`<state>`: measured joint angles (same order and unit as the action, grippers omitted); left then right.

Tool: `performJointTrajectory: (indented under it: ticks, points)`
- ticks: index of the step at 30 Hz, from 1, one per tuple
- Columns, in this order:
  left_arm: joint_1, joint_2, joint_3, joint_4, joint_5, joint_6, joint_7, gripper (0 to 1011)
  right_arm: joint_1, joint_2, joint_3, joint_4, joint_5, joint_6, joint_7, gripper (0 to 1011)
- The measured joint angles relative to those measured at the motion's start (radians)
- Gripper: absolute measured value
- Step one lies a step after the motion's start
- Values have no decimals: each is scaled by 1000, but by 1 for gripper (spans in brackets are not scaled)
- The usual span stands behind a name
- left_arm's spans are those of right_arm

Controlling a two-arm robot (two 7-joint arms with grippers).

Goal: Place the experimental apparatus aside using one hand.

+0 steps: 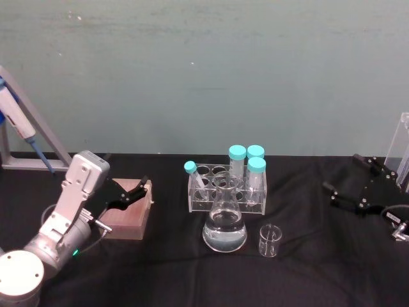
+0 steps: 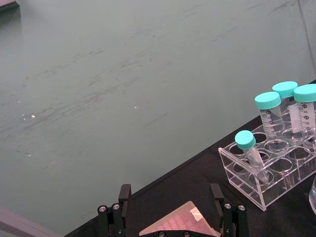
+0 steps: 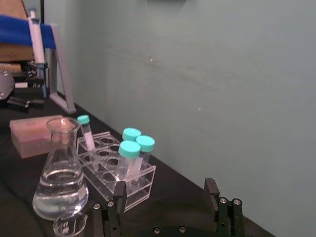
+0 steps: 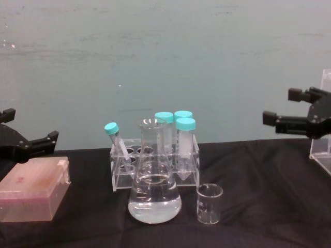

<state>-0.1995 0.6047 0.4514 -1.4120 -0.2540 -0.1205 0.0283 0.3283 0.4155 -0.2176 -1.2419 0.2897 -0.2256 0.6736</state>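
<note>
Seeing flask [image 1: 224,225] standing upright, part-filled with clear liquid. Seeing beaker [image 1: 270,241] standing just right of flask, tube rack [image 1: 227,190] standing just behind flask. Hovering left gripper [image 1: 135,193] well left of flask by pink box [image 1: 131,220], fingers spread, gripping nothing. Hovering right gripper [image 1: 345,179] well right of flask, likewise released.

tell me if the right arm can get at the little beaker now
Probably yes: the right tool hangs open right of the beaker, bare cloth between; the flask stands on its other side.
</note>
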Motion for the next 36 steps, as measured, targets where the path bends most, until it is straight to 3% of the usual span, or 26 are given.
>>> performJointTrajectory:
  ticks: [14, 36]
  points:
    - [0, 0, 0, 0, 0, 0, 0, 1000, 48, 14, -84, 63, -11, 7, 33, 1003]
    - [0, 0, 0, 0, 0, 0, 0, 1000, 147, -8, -209, 198, 0, 4, 104, 1003]
